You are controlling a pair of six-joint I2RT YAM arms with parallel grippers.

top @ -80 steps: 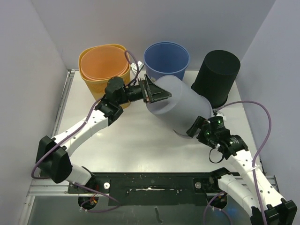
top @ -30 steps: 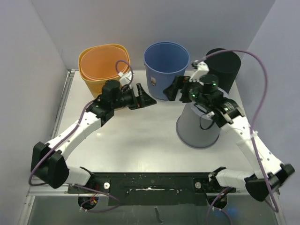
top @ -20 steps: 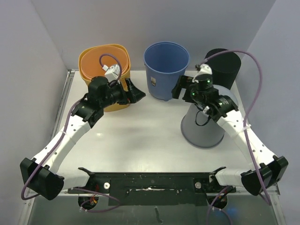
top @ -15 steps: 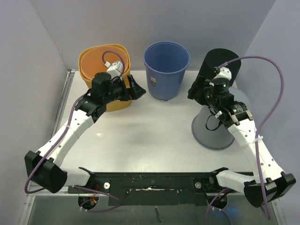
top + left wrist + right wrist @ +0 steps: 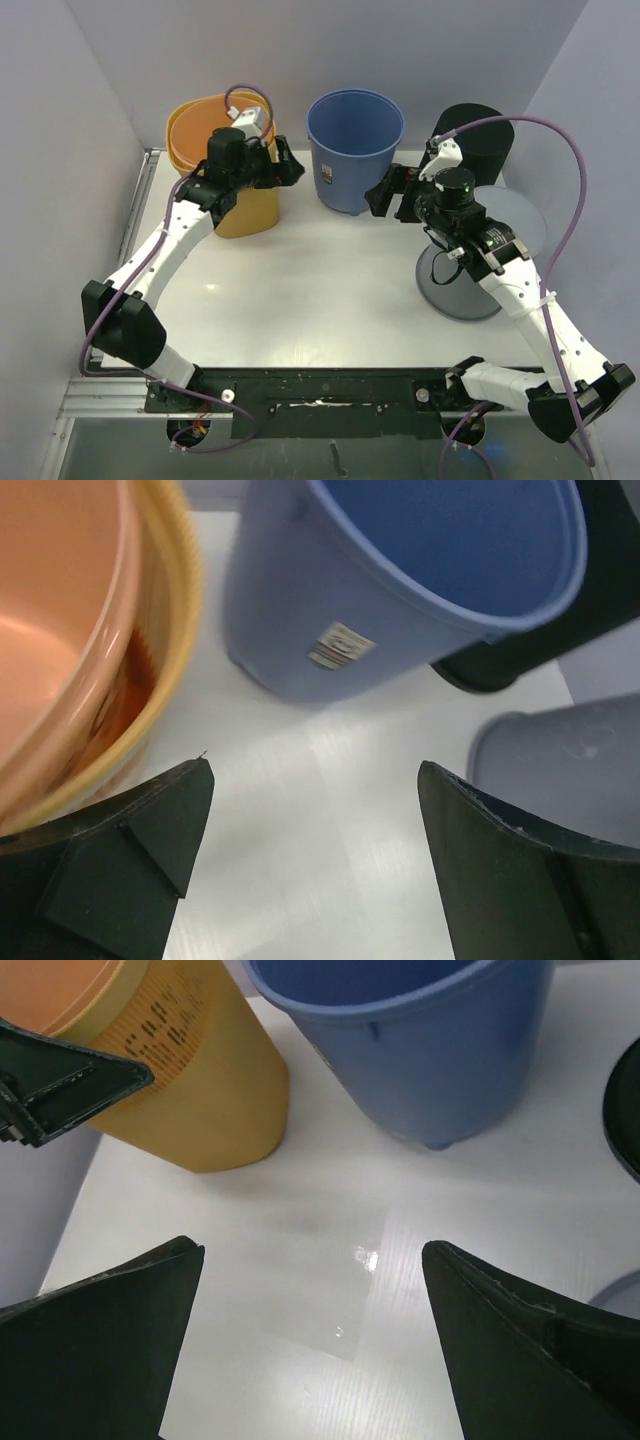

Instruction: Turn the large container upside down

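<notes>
The large grey container (image 5: pixel 492 243) stands upside down on the table at the right, flat base up and wide rim on the surface. It also shows at the right edge of the left wrist view (image 5: pixel 570 770). My right gripper (image 5: pixel 385 196) is open and empty, left of the grey container, just in front of the blue bin. In its wrist view (image 5: pixel 310 1250) only bare table lies between the jaws. My left gripper (image 5: pixel 286 172) is open and empty beside the orange bins, with bare table between its jaws in its own view (image 5: pixel 315 770).
Nested orange and yellow bins (image 5: pixel 215 135) stand at the back left, a blue bin (image 5: pixel 355 125) at the back middle and a black bin (image 5: pixel 478 135) at the back right, behind the grey container. White walls enclose the table.
Both grippers held the tilted grey container; now it stands upside down at the right. Both have let go. The left drew back to the orange bins, the right moved left toward the blue bin.
</notes>
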